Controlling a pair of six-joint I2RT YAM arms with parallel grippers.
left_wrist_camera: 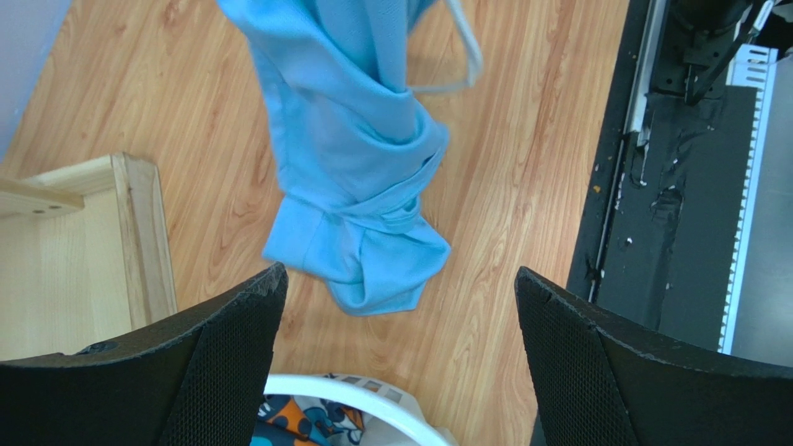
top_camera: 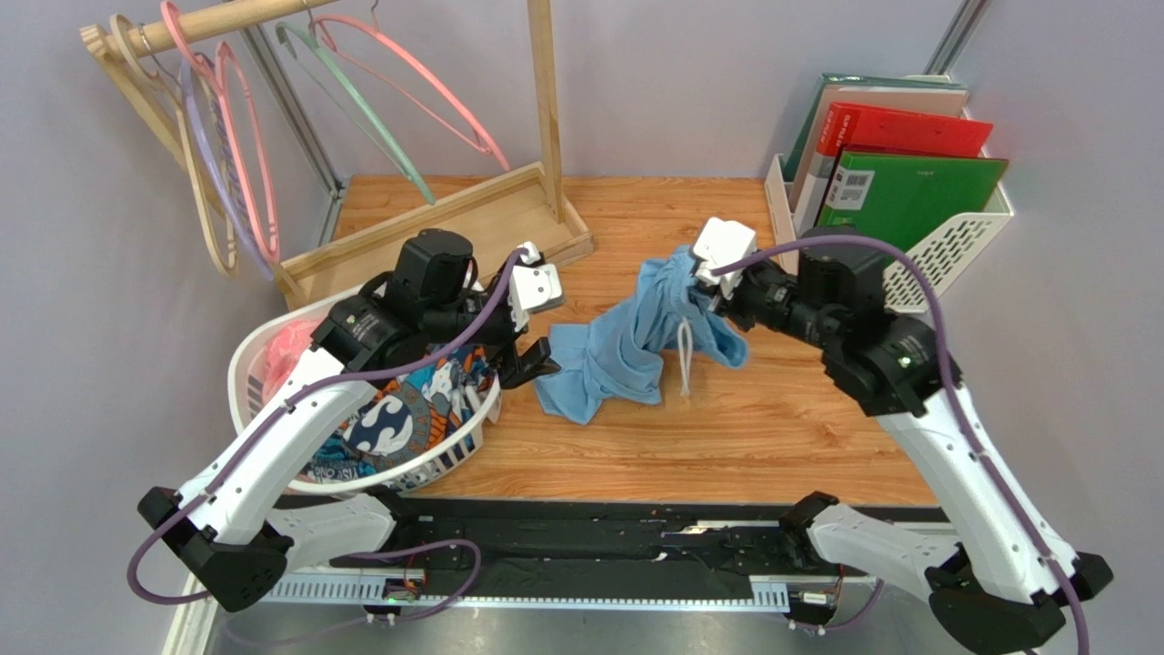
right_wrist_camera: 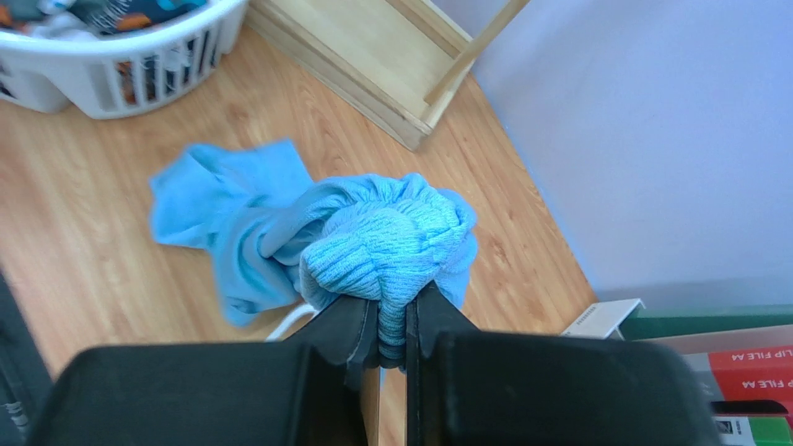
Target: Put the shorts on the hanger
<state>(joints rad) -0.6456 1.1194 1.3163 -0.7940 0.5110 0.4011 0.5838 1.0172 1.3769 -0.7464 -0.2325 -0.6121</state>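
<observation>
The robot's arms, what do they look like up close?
Both the left arm and right arm have white shells with chunky black joints. A purple cable loops along each. The left hand and right hand each carry two black fingers, the left's finely dimpled.

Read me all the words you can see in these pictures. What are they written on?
"CLIP FILE A4": upside down on the red folder, cut off at the picture's edge.
White label on the green folder: too small to read.
No other writing can be read.
</observation>
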